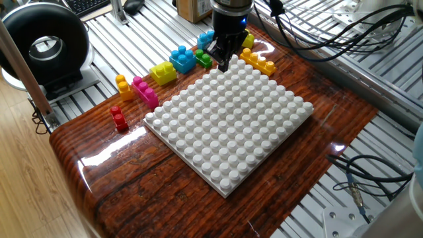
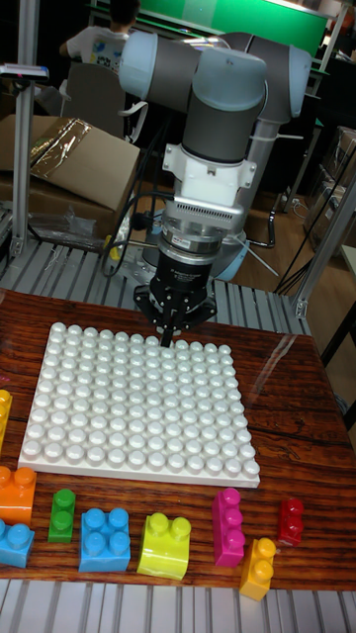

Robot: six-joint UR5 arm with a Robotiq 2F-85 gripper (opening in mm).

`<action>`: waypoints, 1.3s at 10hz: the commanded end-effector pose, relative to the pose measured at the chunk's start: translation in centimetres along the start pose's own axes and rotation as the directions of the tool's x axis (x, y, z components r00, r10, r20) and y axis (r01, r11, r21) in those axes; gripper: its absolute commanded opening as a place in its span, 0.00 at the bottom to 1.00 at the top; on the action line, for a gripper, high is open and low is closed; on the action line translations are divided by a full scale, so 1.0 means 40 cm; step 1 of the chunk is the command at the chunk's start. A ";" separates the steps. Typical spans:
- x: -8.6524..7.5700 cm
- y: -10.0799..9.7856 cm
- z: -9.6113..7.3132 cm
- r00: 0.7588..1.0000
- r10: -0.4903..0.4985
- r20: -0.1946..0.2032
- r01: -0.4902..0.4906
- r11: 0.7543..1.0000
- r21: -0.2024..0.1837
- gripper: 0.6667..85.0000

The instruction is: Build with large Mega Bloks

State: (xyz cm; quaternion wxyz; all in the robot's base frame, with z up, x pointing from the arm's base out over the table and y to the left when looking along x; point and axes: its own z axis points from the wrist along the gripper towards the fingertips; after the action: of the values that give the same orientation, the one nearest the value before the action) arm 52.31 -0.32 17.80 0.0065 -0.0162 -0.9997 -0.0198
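My gripper [image 1: 223,64] hangs over the middle of the white studded plate [image 1: 232,132], fingertips together well above the studs and holding nothing. In the tall fixed view the gripper [image 2: 167,338] points down at the plate. The Mega Bloks lie loose on the table off the plate: red [image 1: 119,118], pink [image 1: 145,92], a small orange one [image 1: 123,86], yellow [image 1: 163,72], blue [image 1: 183,59] and green [image 1: 203,59] to its left. A long orange one [image 1: 258,61] lies right of the gripper. The tall view shows the green [image 2: 62,514], blue [image 2: 105,539], yellow [image 2: 165,544], pink [image 2: 227,526] and red [image 2: 291,521] bricks.
A black round device [image 1: 45,45] stands on the metal frame at the far left. Cables [image 1: 370,178] trail off the table's right side. A cardboard box [image 2: 64,163] sits behind the arm. The wooden tabletop [image 1: 132,185] ends near the plate's front corner.
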 end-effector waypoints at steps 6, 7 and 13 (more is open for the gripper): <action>-0.048 0.011 -0.005 0.997 0.019 0.073 -0.018 1.000 -0.020 0.00; -0.041 0.013 -0.005 0.998 -0.013 0.064 0.014 1.000 -0.021 0.01; -0.154 -0.073 0.055 0.986 -0.148 0.074 0.152 0.987 -0.046 0.11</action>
State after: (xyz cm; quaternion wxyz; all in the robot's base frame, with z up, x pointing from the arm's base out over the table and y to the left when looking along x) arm 56.33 -2.23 16.56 -0.0240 0.0397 -0.9981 -0.0398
